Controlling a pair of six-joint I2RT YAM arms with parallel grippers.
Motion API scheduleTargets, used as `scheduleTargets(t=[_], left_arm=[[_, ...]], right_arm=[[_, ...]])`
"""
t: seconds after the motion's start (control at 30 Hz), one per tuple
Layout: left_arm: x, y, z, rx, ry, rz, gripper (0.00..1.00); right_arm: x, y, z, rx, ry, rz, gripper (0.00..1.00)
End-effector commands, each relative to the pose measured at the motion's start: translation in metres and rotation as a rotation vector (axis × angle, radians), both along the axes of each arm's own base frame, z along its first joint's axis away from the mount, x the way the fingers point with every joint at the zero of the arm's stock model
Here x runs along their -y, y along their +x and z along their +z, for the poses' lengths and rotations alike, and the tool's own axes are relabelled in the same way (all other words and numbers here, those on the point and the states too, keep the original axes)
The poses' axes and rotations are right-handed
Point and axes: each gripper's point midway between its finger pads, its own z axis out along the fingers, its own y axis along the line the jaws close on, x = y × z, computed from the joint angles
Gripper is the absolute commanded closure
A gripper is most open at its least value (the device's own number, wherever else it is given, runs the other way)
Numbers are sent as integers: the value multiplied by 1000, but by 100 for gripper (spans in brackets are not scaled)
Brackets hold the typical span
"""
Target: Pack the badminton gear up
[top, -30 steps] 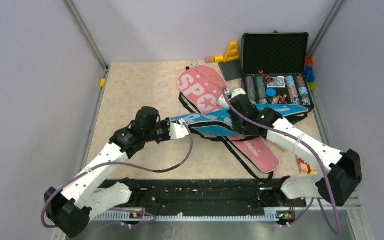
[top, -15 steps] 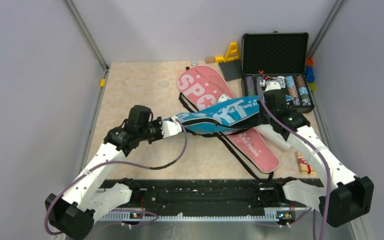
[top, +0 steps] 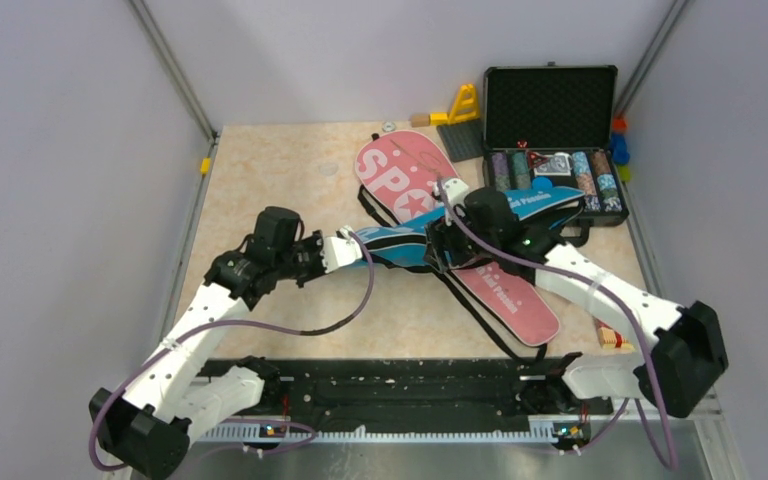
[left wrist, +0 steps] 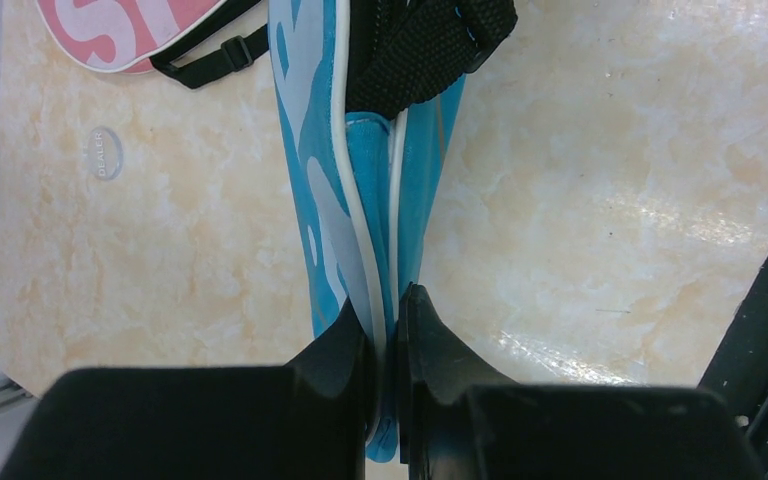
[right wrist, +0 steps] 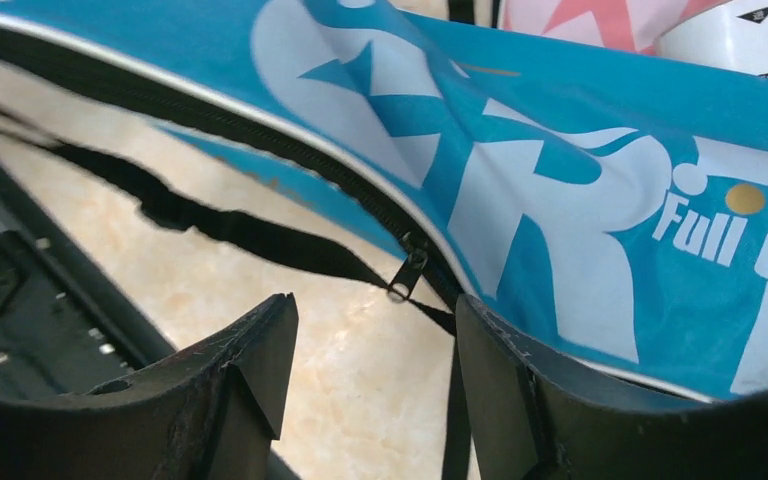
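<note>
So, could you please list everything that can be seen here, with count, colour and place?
Pink racket-shaped fabric cover printed SPORT: one, pink, table centre.
Blue racket-shaped fabric cover: one, blue and white, crossing over the pink cover.
Open black hard case of poker chips: one, far right corner.
Yellow plastic toy: one, far edge, left of the case.
Round pale dealer disc: one, left of the pink cover.
Small coloured blocks: a few, right of the case.
Left gripper: black fingers, shut on the blue cover's end.
Right gripper: black fingers, open, beside the blue cover's zip pull.

Partly hidden (its middle): pink cover [top: 398, 168], beneath blue cover [top: 400, 246].
</note>
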Motion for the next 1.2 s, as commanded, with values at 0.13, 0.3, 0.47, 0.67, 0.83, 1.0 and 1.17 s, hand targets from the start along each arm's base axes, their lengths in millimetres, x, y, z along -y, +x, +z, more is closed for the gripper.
scheduleTargets(t=[0.13, 0.3, 0.47, 0.67, 0.83, 1.0, 1.17], left_arm=[[21, 5, 39, 71, -123, -51, 100], [21, 5, 45, 89, -127, -55, 100], [19, 6, 48, 109, -119, -55, 100], [3, 14, 48, 171, -51, -4, 100], [-11, 14, 47, 223, -5, 21, 100], [-23, 18, 46, 242, -2, 57, 100], [-30, 17, 45, 236, 9, 63, 100]], right_arm=[[-5, 44, 10, 144, -151, -132, 45], [3, 50, 1, 160, -227, -180, 70], [8, 45, -9, 130, -272, -171, 100], [82, 42, -17, 115, -552, -373, 100], [156, 43, -22, 52, -659, -509, 100], [225, 48, -16, 67, -746, -713, 100], [264, 56, 1, 105, -816, -843, 100]])
